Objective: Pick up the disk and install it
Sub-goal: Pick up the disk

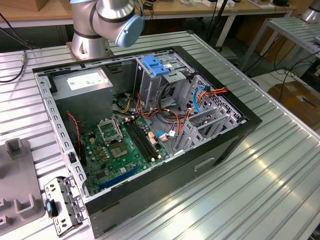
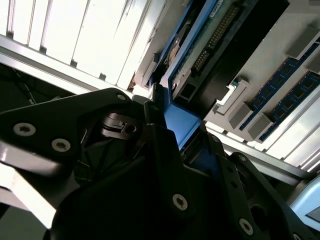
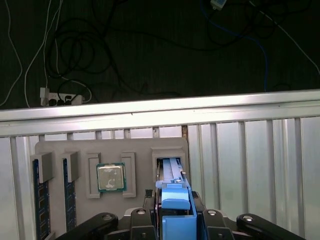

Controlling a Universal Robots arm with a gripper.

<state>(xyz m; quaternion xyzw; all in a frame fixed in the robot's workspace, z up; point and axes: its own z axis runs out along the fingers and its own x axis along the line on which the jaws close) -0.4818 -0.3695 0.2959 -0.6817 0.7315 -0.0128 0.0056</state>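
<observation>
Gripper clasping one disk in one tray

A robotics lab or workshop. An open black metal computer case lies on a ribbed aluminium table. At twelve o'clock from it stand light wooden workbenches trailing cables.

The ribbed aluminium surface lay bare on the exterior view's right of the open black computer case. Inside the case, a tangle of orange and blue cables crowded the gap beside the grey metal drive cage. In the first wrist view, the dark hard drive with blue plastic side rails stood on edge in a narrow slot of the grey plastic parts tray. The slot walls were close on both sides, and the black tool straddled it.
</observation>
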